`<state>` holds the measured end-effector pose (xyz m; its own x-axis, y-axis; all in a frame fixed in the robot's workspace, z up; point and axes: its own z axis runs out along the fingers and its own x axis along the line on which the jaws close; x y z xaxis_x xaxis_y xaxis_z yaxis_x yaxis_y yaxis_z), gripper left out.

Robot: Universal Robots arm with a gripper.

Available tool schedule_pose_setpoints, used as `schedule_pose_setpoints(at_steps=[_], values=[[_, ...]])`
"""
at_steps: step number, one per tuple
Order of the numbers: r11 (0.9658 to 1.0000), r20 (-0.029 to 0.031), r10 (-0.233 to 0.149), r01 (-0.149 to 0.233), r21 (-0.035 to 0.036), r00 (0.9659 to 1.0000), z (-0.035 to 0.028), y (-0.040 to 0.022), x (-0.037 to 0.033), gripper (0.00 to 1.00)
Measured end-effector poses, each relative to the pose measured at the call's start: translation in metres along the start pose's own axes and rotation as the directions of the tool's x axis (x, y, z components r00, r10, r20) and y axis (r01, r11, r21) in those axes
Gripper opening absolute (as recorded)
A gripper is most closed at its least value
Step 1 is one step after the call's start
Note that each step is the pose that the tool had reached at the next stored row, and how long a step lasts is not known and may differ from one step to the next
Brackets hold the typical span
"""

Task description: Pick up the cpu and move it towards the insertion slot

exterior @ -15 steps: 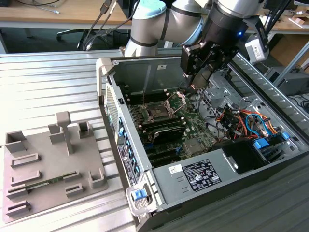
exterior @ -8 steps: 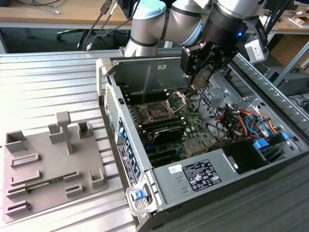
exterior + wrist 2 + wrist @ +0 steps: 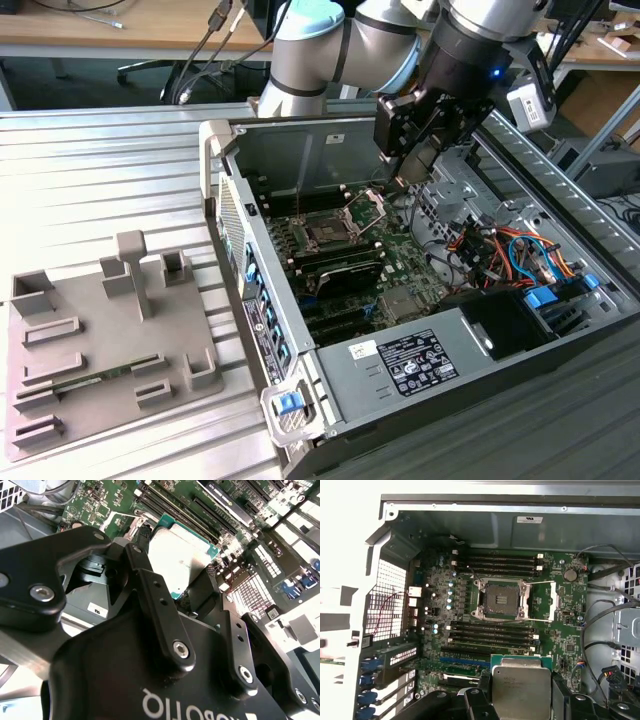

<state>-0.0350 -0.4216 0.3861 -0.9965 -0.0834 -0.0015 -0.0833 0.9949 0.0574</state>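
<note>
The black gripper (image 3: 520,700) squeezes the flat silvery square cpu (image 3: 521,687) by two edges, up in open air above the green board, well apart from the dark square insertion slot (image 3: 501,599).

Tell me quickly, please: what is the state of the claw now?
Claw: closed on the cpu, held above the motherboard, not yet at the insertion slot.

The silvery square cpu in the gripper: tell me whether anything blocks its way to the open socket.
Nothing visible does. The silvery square cpu sits between the black gripper fingers above the green board; the metal-framed insertion slot lies open, its load plate swung aside. Memory slots lie low between them.
</note>
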Motion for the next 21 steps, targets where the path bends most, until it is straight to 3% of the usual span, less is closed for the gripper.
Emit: schedule_pose_setpoints(at_steps=[21], values=[[1.0000, 0.0000, 0.000, 0.000, 0.0000, 1.0000, 0.0031, -0.0003, -0.0021, 0.55]])
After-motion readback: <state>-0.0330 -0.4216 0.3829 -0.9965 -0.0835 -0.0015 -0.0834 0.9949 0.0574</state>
